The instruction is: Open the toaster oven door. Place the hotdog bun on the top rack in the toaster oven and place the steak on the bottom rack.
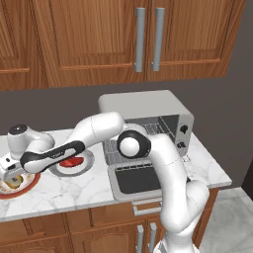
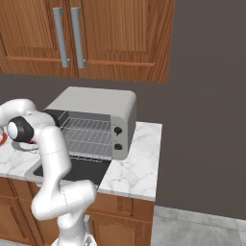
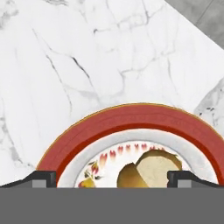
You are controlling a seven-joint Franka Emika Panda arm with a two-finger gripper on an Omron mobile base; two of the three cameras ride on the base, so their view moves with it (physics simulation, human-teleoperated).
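While the gripper (image 3: pixel 111 179) hangs wide open, holding nothing, tan hotdog bun (image 3: pixel 146 170) sits between its tips on a red-rimmed plate (image 3: pixel 131 118) — bare marble counter (image 3: pixel 87 57) beyond the rim.

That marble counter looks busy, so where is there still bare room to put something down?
Free: the counter to the right of the toaster oven, out to its edge, and the front strip below the two plates. Crowded: the left end, where the red-rimmed plate with the bun, the steak's plate and the arm sit together, and the middle, covered by the open door.
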